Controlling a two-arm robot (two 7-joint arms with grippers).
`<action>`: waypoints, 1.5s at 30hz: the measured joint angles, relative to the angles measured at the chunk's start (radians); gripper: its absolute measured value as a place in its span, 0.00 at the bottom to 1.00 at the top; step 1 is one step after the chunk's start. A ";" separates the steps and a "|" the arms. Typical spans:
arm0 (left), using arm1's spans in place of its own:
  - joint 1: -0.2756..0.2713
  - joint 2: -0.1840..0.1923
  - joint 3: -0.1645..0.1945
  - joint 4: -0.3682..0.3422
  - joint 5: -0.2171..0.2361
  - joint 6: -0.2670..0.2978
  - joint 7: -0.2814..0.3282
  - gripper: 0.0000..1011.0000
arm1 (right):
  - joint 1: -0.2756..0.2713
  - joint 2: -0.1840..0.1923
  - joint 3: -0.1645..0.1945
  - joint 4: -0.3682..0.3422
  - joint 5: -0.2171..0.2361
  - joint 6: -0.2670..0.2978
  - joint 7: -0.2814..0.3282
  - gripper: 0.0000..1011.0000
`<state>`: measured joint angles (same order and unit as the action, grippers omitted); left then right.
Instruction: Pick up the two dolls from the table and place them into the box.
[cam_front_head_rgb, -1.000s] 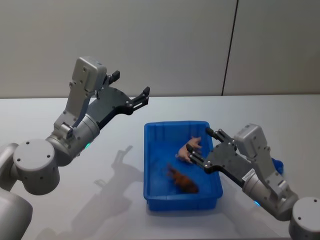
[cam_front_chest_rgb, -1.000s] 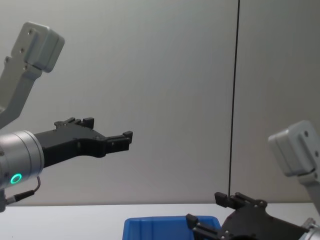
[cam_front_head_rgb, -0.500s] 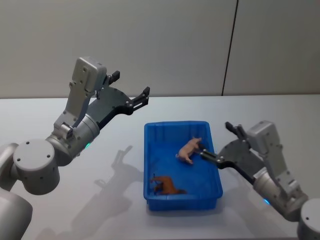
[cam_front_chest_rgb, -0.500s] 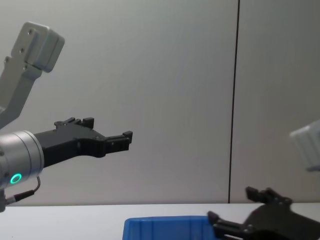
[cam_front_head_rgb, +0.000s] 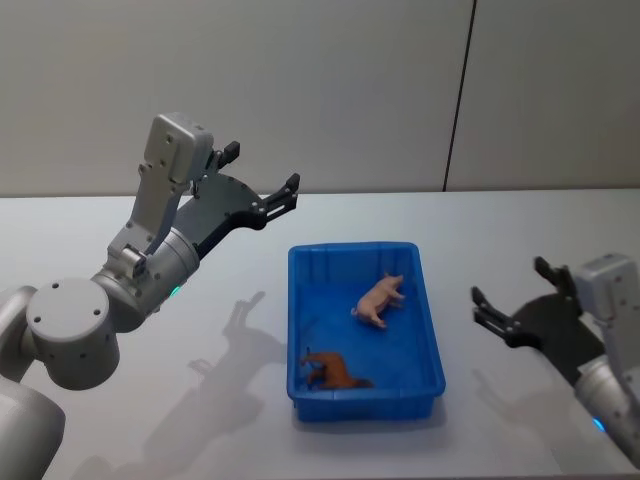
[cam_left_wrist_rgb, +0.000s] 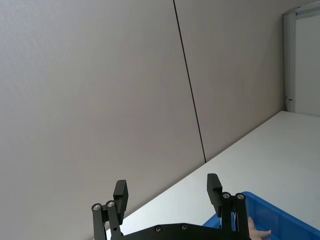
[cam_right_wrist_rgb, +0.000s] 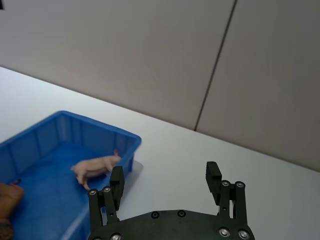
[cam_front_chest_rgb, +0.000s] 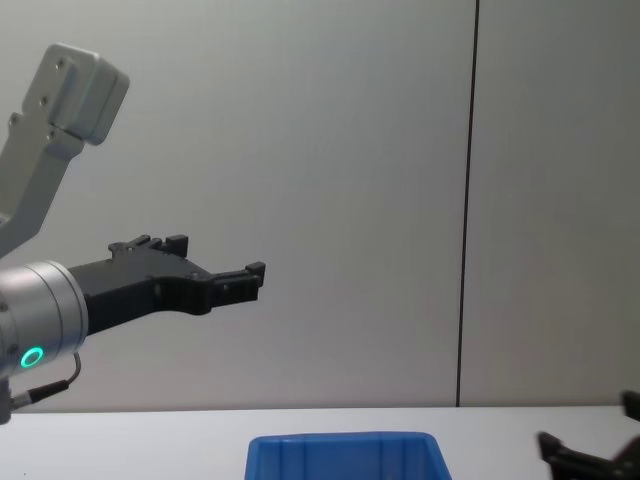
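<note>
The blue box (cam_front_head_rgb: 297, 300) stands mid-table on the white table (cam_front_head_rgb: 200, 420). Two dolls lie inside it: a pink pig (cam_front_head_rgb: 380, 297) near the far right and a brown animal (cam_front_head_rgb: 335, 372) at the near left. The pig (cam_right_wrist_rgb: 95, 166) and the box (cam_right_wrist_rgb: 35, 140) also show in the right wrist view. My right gripper (cam_front_head_rgb: 510, 297) hovers open and empty over the table to the right of the box. High above the table's left, behind the box, my left gripper (cam_front_head_rgb: 262, 174) is raised, open and empty.
A grey wall with a dark vertical seam (cam_front_head_rgb: 458, 95) backs the table. Bare tabletop lies on both sides of the box. The box's far rim (cam_front_chest_rgb: 340, 441) shows low in the chest view.
The right gripper has pulled back out of the box to the right, leaving the pink pig inside. The brown animal settled at the box's near left. The left arm stayed still.
</note>
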<state>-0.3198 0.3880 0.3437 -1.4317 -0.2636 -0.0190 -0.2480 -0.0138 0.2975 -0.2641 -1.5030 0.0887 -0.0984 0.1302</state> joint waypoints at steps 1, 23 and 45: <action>0.000 0.000 0.000 0.000 0.000 0.000 0.000 0.99 | -0.010 0.008 0.006 -0.007 0.008 0.008 -0.011 0.99; 0.000 0.000 0.000 0.000 0.000 0.000 0.000 0.99 | 0.010 0.036 0.056 0.140 0.090 0.067 -0.028 0.99; 0.000 0.000 0.000 0.000 0.000 0.000 0.000 0.99 | 0.172 -0.006 0.063 0.454 0.127 -0.005 0.111 0.99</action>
<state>-0.3198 0.3879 0.3438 -1.4317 -0.2636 -0.0190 -0.2480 0.1584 0.2915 -0.2009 -1.0488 0.2160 -0.1037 0.2412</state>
